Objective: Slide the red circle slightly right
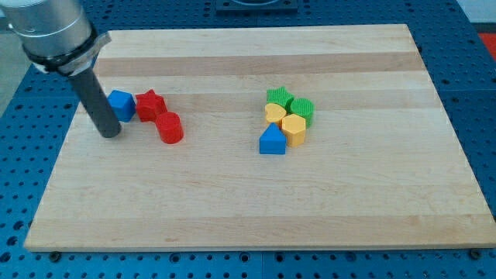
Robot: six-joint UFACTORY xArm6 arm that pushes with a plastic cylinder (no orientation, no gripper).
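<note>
The red circle [170, 128] is a short red cylinder on the left part of the wooden board [248, 209]. A red star [151, 104] touches it at its upper left, and a blue cube [121, 105] sits just left of the star. My tip [110, 133] rests on the board left of the red circle, with a gap between them, just below the blue cube. The dark rod rises up and to the left from the tip.
A cluster right of centre: a green star [278, 98], a green circle [303, 108], a yellow heart [275, 115], a yellow hexagon [294, 129] and a blue triangle [272, 142], all touching. Blue perforated table surrounds the board.
</note>
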